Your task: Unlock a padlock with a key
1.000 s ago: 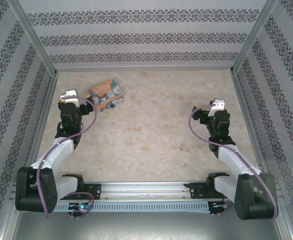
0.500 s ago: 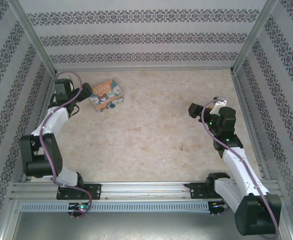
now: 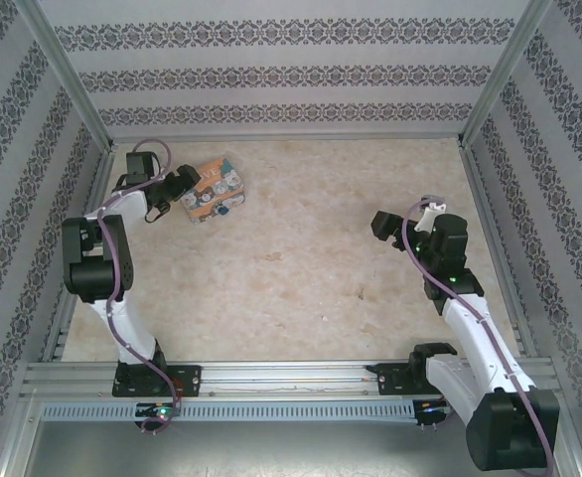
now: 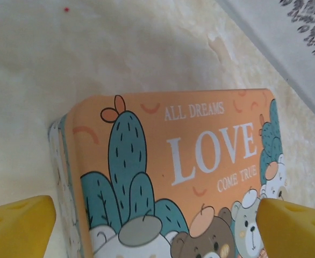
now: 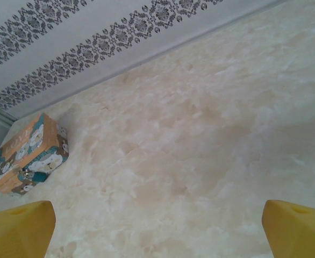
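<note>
Left gripper (image 4: 155, 228), fingers apart, is just short of the LOVE box (image 4: 200, 150); right gripper (image 5: 157, 231) hangs spread wide.

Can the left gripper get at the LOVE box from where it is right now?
Likely yes. The left gripper is open and close to the LOVE box, its fingertips spread wide, with nothing between them and it.

Top view above table (image 3: 321, 258), left wrist close over box (image 4: 200, 156), right wrist higher, far off, all 3 seemingly sharing box
</note>
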Action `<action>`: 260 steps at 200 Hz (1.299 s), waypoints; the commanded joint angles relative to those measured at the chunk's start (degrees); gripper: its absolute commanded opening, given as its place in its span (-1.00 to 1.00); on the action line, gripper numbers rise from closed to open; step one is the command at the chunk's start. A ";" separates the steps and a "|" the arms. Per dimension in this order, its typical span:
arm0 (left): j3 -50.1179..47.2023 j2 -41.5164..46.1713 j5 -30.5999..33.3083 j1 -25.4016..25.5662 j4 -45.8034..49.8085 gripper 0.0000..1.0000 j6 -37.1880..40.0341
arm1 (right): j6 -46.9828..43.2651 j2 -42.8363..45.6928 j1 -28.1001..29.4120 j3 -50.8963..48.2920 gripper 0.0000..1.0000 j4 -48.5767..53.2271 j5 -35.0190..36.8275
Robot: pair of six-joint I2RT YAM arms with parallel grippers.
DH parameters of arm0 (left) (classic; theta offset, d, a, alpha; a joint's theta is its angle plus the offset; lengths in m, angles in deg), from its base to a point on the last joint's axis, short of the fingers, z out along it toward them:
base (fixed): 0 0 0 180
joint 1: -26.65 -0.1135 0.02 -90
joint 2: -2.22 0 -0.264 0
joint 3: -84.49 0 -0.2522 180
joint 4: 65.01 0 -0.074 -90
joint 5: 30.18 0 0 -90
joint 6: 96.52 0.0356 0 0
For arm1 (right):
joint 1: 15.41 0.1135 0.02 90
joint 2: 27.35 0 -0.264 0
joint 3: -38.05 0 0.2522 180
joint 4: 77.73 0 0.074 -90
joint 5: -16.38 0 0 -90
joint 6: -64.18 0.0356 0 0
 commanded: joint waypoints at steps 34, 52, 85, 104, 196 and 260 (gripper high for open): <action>1.64 -3.09 -3.20 -0.50 4.83 0.64 2.85 | -3.24 -0.83 -0.36 1.68 0.97 0.95 -0.31; 0.99 -3.21 -3.15 -0.32 6.56 0.50 4.71 | -3.63 -1.78 -0.37 2.02 0.97 0.95 -0.72; -1.76 -2.85 -3.57 0.53 7.13 0.34 6.99 | -4.13 -3.69 -0.36 3.21 0.97 1.29 -2.70; -2.61 -3.03 -3.93 1.37 8.32 0.29 8.63 | -4.46 -4.47 -0.36 3.92 0.97 1.38 -3.55; 1.05 -4.63 -6.06 9.78 21.45 0.28 25.04 | -4.43 -4.71 -0.36 5.24 0.97 3.87 -5.50; 2.35 -5.79 -10.55 16.06 24.89 0.25 33.43 | -3.19 -4.93 -0.36 6.25 0.97 6.40 -5.95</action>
